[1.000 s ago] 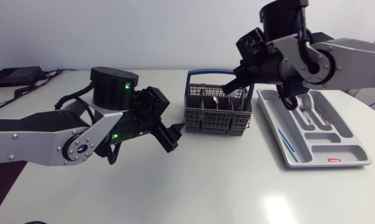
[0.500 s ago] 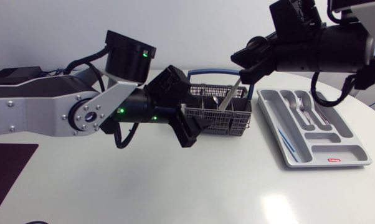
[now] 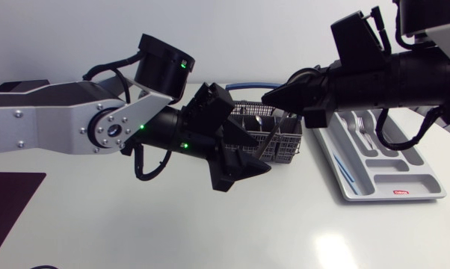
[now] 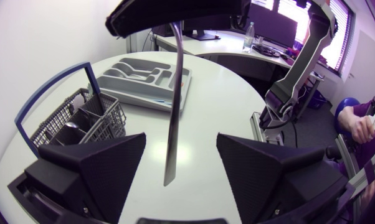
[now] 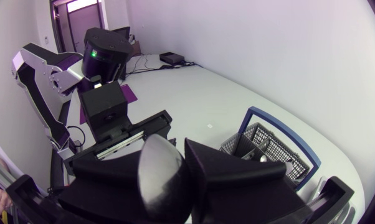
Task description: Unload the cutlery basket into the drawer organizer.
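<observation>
Right hand (image 3: 279, 103): you have it closed tight on a spoon (image 3: 268, 139). In the right wrist view the silver bowl end of the spoon (image 5: 157, 177) sits pinched between both fingers of the right hand (image 5: 175, 175). The handle slants down from the grip, and its free end hangs in the air close to the left hand (image 3: 247, 170).

Left hand (image 4: 181, 140): fingers spread wide, holding nothing. In the left wrist view the spoon (image 4: 172, 112) handle hangs in the gap between the fingers. There is clear space on both sides and it touches neither.

Basket (image 3: 288, 128): grey mesh with a blue hoop handle. It stands on the desk (image 3: 135, 224) behind the two hands. The left wrist view shows more cutlery in the basket (image 4: 81, 121). It also shows in the right wrist view (image 5: 262, 146), beyond the hand.

Organizer (image 3: 415, 173): grey tray just beside the basket, on the right arm's side. Forks (image 3: 364, 131) lie in one long compartment.

Writing: a small red label (image 3: 399, 192) sits on the organizer's near rim. You cannot read its print at this size. No other markings are legible.
</observation>
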`<state>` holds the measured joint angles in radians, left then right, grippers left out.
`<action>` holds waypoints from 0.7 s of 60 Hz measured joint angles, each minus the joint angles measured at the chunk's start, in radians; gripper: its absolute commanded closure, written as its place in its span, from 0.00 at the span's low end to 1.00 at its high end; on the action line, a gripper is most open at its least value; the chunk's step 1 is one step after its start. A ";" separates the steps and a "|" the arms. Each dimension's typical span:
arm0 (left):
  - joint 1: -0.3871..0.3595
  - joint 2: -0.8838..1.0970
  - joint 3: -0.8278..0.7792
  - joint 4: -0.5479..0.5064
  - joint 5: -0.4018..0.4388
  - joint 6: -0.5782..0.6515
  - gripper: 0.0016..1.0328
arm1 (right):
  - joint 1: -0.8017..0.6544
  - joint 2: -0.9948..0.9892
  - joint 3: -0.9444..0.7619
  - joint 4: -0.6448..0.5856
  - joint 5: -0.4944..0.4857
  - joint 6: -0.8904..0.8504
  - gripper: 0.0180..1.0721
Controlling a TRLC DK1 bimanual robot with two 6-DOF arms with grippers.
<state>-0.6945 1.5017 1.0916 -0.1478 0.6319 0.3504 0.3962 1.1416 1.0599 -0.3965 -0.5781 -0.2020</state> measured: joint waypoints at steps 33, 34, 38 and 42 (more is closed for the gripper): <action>0.005 0.005 0.000 -0.013 0.079 -0.010 0.88 | 0.001 -0.002 -0.003 0.000 -0.058 0.020 0.86; 0.005 0.005 0.000 -0.013 0.079 -0.010 0.90 | 0.001 -0.002 -0.005 0.000 -0.058 0.019 0.86; 0.007 0.007 0.001 -0.013 0.082 -0.010 0.97 | 0.001 -0.005 -0.011 0.000 -0.063 0.020 0.86; 0.007 0.012 0.001 -0.013 0.083 -0.010 0.97 | 0.001 -0.010 -0.016 0.000 -0.066 0.020 0.86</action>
<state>-0.6876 1.5135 1.0924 -0.1604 0.7147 0.3401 0.3973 1.1313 1.0439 -0.3969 -0.6437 -0.1822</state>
